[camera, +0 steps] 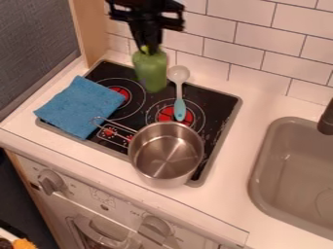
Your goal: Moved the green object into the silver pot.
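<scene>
Taking the silver pot [162, 177] as your clock's centre, you have an orange item [25, 244] between 7 and 8 o'clock, in the corner of your view. A stove knob [50, 183] is at 8 o'clock, on the white front panel [104, 193]. At 10 o'clock you have the blue cloth [81, 106], lying over the left side of the black stovetop [224, 100] and onto the table [260, 104].

Your gripper [148, 45] is just left of 12 o'clock, pointing down and clamped on the top of the green object [150, 73], which is upright above the rear of the stovetop. You may have its base touching the surface, but the blur makes that hard to judge.

Your pot is at the front of the stovetop, open side up, its wire handle [117, 125] pointing toward 10 o'clock. The spoon [179, 95] lies at 12 o'clock, bowl end at the back, teal end toward the pot. You have the grey sink [292, 170] between 3 and 4 o'clock, and a dark faucet [327, 117] between 2 and 3.
</scene>
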`<action>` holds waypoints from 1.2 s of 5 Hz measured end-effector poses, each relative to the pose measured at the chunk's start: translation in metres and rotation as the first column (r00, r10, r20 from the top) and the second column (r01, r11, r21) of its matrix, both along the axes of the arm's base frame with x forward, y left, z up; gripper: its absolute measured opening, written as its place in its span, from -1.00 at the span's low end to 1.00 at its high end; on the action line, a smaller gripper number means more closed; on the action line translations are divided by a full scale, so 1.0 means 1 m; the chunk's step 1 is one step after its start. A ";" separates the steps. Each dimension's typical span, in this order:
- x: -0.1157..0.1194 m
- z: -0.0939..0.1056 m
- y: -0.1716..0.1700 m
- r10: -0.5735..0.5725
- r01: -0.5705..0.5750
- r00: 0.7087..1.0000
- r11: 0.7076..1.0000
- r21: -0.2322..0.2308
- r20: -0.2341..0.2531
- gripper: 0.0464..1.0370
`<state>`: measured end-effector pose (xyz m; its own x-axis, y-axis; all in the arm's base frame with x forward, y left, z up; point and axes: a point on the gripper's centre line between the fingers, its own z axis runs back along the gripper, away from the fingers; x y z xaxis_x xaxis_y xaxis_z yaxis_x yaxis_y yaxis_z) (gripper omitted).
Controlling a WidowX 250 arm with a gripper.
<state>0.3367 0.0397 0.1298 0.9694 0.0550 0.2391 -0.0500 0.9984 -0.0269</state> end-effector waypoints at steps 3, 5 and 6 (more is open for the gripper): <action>-0.044 -0.008 -0.061 -0.129 0.127 0.991 0.991 -0.031 -0.042 -0.92; -0.050 -0.042 -0.074 -0.133 0.131 0.976 0.991 -0.022 -0.170 -0.85; -0.051 -0.047 -0.074 -0.135 0.137 0.974 0.991 -0.006 -0.181 -0.47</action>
